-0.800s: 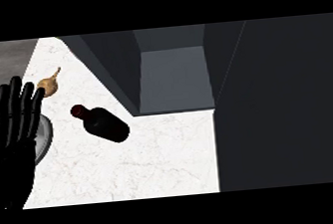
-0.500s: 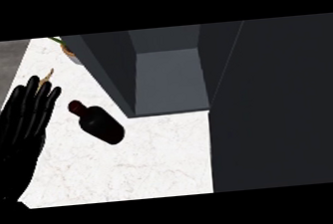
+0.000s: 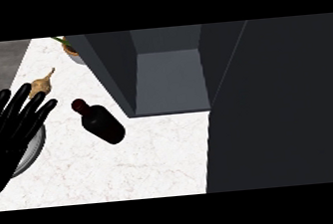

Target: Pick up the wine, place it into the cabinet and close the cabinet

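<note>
The wine [image 3: 101,122] stands upright on the surface [image 3: 130,167], apart from the left hand [image 3: 8,133], whose fingers are extended, grasping nothing. The cabinet [image 3: 168,79] stands open.

No readable text, labels or nos. anywhere; wine bottle [image 3: 101,122] shows no legible label.

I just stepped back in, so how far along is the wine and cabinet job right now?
Nothing is done yet. The wine bottle stands on the counter, untouched, just left of the open cabinet. The left hand is open beside it, holding nothing. Grasping the bottle, placing it inside and closing the cabinet all remain.
</note>
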You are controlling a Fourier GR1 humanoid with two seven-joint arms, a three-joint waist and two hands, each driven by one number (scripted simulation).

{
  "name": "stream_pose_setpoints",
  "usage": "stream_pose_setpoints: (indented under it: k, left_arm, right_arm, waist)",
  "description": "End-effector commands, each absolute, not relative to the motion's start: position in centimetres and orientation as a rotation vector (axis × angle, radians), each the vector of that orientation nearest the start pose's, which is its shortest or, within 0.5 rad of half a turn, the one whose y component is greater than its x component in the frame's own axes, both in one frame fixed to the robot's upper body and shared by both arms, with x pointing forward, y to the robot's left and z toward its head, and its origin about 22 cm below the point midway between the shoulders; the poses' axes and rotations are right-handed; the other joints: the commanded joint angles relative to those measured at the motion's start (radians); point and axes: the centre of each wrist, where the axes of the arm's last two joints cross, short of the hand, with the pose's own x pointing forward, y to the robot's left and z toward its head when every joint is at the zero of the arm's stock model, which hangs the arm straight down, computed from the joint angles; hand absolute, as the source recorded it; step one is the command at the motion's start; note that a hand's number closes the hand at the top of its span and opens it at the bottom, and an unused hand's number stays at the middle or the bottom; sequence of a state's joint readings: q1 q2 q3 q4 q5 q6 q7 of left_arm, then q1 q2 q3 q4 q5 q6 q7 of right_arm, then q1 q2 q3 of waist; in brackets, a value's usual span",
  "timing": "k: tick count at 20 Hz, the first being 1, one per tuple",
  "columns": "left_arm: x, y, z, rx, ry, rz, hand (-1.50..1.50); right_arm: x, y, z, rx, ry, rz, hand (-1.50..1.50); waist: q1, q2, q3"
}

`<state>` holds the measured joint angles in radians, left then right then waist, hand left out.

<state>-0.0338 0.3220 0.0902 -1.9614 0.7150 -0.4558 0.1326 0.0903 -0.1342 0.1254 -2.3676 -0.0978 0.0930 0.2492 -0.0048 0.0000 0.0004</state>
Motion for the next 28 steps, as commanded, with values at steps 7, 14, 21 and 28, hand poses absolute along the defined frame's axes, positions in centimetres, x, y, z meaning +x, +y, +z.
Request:
stream_pose_setpoints:
  k: [7,14,21,28]
  left_arm:
    - [21.9,30.6,17.2,-0.74,-1.831,-0.285,-1.5]
    - [20.6,31.3,18.7,-0.734,-1.798,-0.281,-1.5]
    - [23.3,30.0,19.9,-0.667,-1.794,-0.294,-1.5]
    - [22.6,27.8,15.9,-0.636,-1.775,-0.255,-1.5]
  right_arm:
    - [13.9,-21.7,21.7,0.217,-1.991,0.268,-1.5]
    - [12.7,-21.8,24.3,0.204,-1.98,0.273,-1.5]
    - [12.4,-21.1,24.7,0.186,-2.0,0.235,-1.5]
    - [14.2,-21.0,26.3,0.186,-1.989,0.27,-1.5]
  waist:
    - [0.006,-0.001,-0.001]
    - [0.004,-0.003,-0.001]
    - [-0.008,-0.001,0.0]
    - [0.001,-0.001,0.0]
